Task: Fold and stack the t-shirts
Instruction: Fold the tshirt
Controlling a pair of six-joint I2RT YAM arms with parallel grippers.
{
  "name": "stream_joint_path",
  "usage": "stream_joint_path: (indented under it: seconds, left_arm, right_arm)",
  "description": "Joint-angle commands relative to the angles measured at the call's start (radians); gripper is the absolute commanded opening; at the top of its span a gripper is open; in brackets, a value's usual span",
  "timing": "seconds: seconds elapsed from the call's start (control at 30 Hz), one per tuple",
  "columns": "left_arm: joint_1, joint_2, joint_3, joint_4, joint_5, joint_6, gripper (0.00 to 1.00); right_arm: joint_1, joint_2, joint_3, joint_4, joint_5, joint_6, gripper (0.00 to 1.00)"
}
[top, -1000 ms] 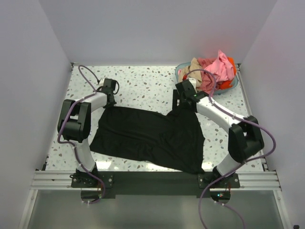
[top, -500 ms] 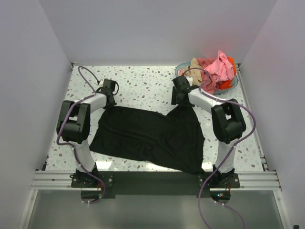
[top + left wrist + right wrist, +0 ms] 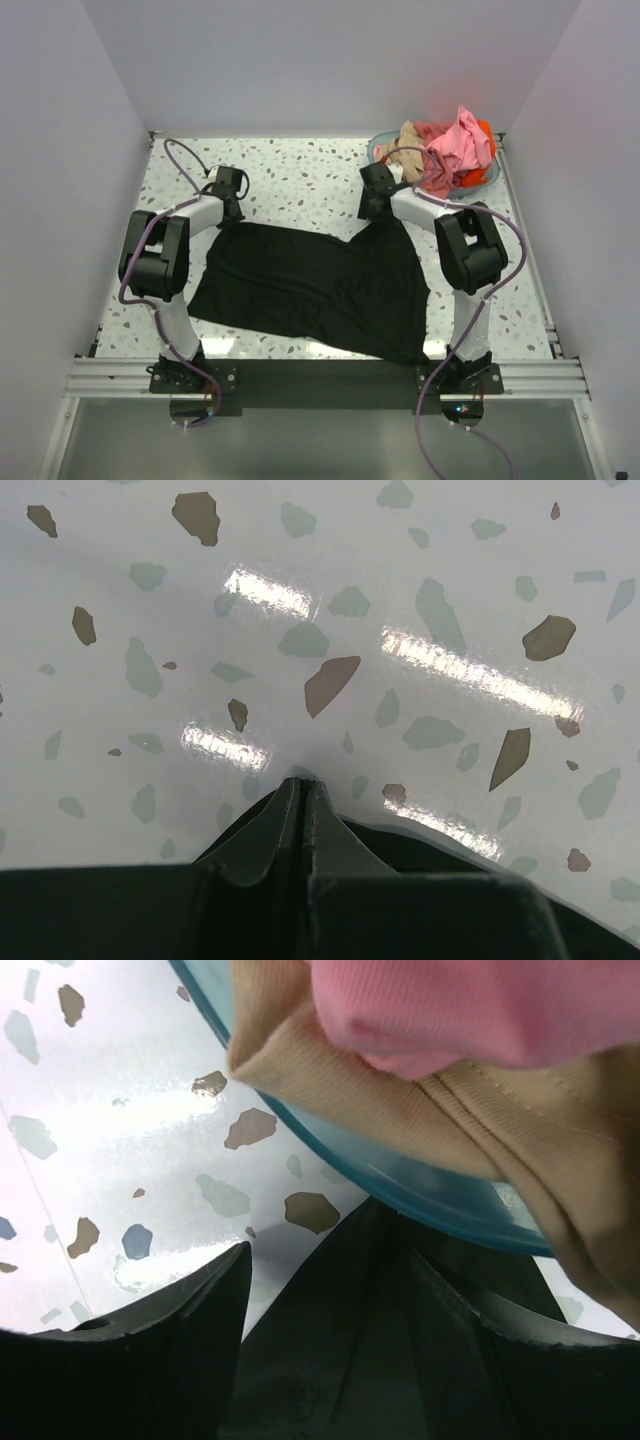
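Observation:
The large black t-shirt [image 3: 320, 285] lies spread on the speckled table. My left gripper [image 3: 230, 197] is at its far left corner. In the left wrist view the fingers [image 3: 300, 785] are pressed together with black cloth [image 3: 420, 845] spreading out from under them. My right gripper [image 3: 377, 203] is at the shirt's far right peak, close to the teal basket [image 3: 480, 180]. In the right wrist view its fingers [image 3: 180, 1330] stand apart, with black cloth [image 3: 350, 1360] lying between them. Pink [image 3: 462, 140], tan [image 3: 405, 145] and orange-red [image 3: 484, 128] shirts are heaped in the basket.
The teal basket rim [image 3: 400, 1175] with tan cloth [image 3: 520, 1130] and pink cloth [image 3: 480, 1010] hanging over it is just ahead of the right gripper. White walls enclose the table on three sides. A metal rail [image 3: 320, 378] runs along the near edge.
The right arm has folded in, its elbow swinging up and left, and its gripper has shifted slightly left at the shirt's peak. The left arm and the shirt have hardly moved.

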Motion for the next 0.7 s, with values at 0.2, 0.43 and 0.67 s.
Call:
stream_joint_path:
  seconds: [0.2,0.43,0.67]
  left_arm:
    - [0.008,-0.033,-0.009,0.041,0.008,0.003,0.00]
    - [0.006,-0.034,-0.008,0.039,0.008,0.001,0.00]
    - [0.008,-0.036,0.004,0.032,0.005,0.003,0.00]
  right_arm:
    - [-0.012,0.024,-0.002,0.049,-0.003,0.049,0.52]
    - [-0.012,0.013,0.001,0.045,0.014,0.046,0.37]
    - [-0.015,-0.006,0.011,0.026,0.020,0.043,0.41]
